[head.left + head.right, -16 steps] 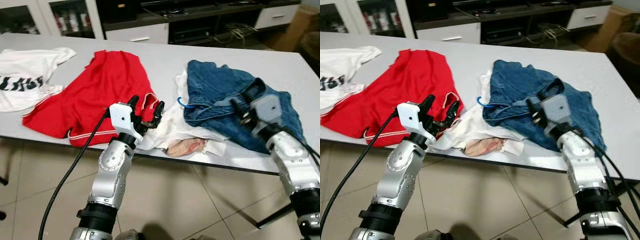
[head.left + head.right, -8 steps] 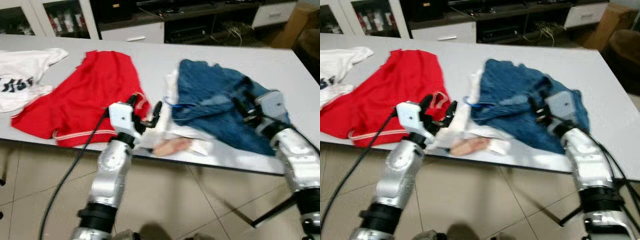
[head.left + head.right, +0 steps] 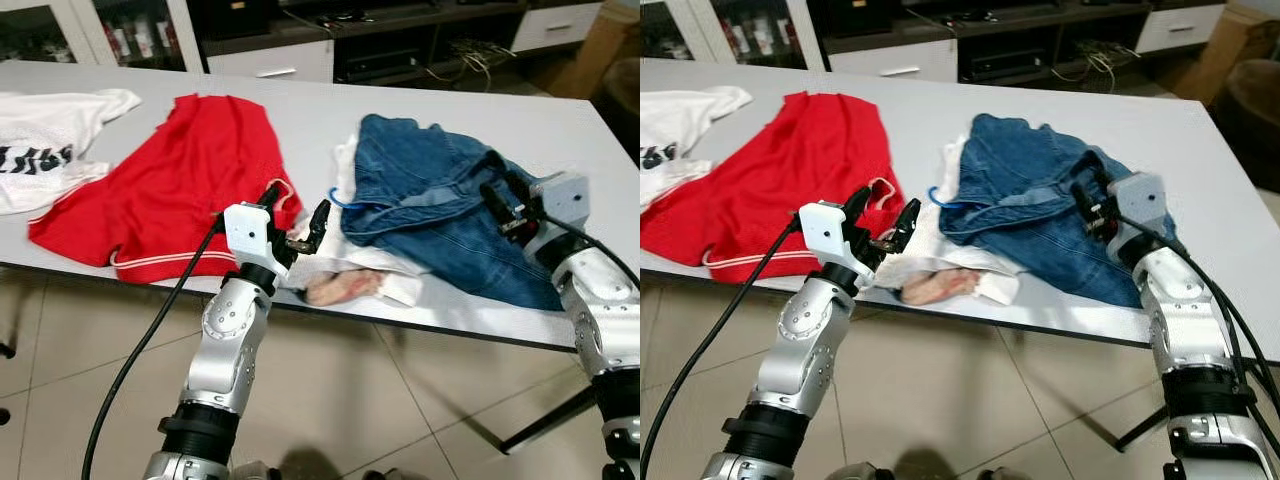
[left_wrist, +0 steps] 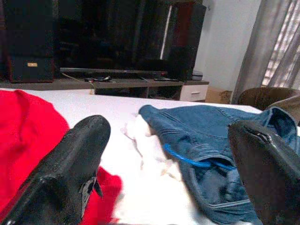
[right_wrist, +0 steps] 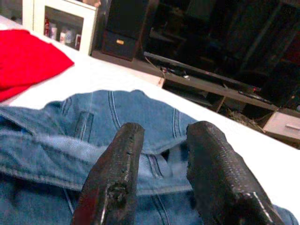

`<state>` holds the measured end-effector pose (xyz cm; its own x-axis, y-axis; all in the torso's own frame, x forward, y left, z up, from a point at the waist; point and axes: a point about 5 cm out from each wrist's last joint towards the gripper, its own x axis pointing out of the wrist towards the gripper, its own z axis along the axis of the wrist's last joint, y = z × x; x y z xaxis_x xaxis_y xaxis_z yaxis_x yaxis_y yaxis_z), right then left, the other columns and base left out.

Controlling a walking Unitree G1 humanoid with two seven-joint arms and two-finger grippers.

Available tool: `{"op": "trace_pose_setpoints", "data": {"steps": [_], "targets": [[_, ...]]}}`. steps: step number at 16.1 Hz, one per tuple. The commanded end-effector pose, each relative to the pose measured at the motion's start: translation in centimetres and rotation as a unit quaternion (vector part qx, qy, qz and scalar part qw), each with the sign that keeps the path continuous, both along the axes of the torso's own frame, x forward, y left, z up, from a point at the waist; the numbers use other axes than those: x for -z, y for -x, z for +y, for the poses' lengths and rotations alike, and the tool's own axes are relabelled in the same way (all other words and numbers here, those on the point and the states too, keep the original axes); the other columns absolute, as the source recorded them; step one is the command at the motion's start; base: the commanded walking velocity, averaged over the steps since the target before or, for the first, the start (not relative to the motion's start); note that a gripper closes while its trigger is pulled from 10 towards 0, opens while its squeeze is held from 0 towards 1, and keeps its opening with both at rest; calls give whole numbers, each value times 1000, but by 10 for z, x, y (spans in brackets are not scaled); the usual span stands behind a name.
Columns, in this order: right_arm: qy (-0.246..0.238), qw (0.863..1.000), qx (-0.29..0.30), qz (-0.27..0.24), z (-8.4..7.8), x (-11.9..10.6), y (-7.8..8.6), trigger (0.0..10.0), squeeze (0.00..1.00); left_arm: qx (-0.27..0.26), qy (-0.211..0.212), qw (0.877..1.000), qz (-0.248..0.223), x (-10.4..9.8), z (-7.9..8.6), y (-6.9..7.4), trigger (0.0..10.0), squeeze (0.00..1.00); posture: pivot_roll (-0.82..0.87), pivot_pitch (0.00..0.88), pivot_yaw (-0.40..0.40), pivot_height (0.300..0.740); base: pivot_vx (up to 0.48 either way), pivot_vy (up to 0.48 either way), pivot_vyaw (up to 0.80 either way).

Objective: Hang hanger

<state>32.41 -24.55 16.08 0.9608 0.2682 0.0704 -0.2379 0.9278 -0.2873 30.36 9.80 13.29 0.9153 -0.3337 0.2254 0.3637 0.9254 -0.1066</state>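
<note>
A blue hanger (image 3: 346,203) lies on the grey table (image 3: 300,110). Just its hook sticks out from under a heap of blue jeans (image 3: 430,200); the hook also shows as a blue curve (image 4: 187,160) in the left wrist view. My left gripper (image 3: 296,210) hovers open at the table's front edge, just left of the hook, pointing across the white cloth toward it. My right gripper (image 3: 508,198) hangs over the right part of the jeans (image 5: 93,126), its fingers (image 5: 117,173) a narrow gap apart with nothing between them.
A red shirt (image 3: 180,180) is spread left of the jeans, and a white printed T-shirt (image 3: 50,150) lies at the far left. White and pinkish cloth (image 3: 345,285) lies at the front edge. Dark cabinets (image 3: 270,60) stand behind the table, tiled floor below.
The head view swayed and settled. My right gripper now sits further toward the right side of the jeans. My left gripper stays open by the hook.
</note>
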Motion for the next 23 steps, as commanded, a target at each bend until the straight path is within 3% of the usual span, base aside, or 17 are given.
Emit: {"op": "trace_pose_setpoints", "data": {"steps": [1, 4, 14, 19, 22, 23], "targets": [[-8, 1000, 6, -8, -2, -7, -2, 10000, 0, -5, -4, 1000, -2, -1, 2, -2, 10000, 0, -82, 0, 23, 740, 0, 0, 0], [-4, 1000, -2, -20, 1, -14, -5, 10000, 0, -11, -4, 1000, -3, -1, 4, -3, 10000, 0, -82, 0, 20, 740, 0, 0, 175], [4, 999, -36, -18, 22, -19, -22, 10000, 0, -26, -5, 1000, -7, -1, 8, -2, 10000, 0, -64, 0, 6, 740, 0, 0, 720], [66, 995, -74, 19, 55, 0, -29, 10000, 0, -30, -7, 1000, -5, 1, 9, -1, 10000, 0, -48, 0, 0, 740, 0, 0, 0], [76, 993, -86, 32, 72, 9, -32, 10000, 0, -31, -14, 999, -5, 1, 10, -1, 10000, 0, -39, 0, 1, 740, 0, 0, 0], [81, 991, -99, 32, 77, 11, -30, 10000, 278, -31, -17, 999, -5, 1, 10, 0, 10000, 0, -37, 0, 2, 740, 0, 0, 0]]}}
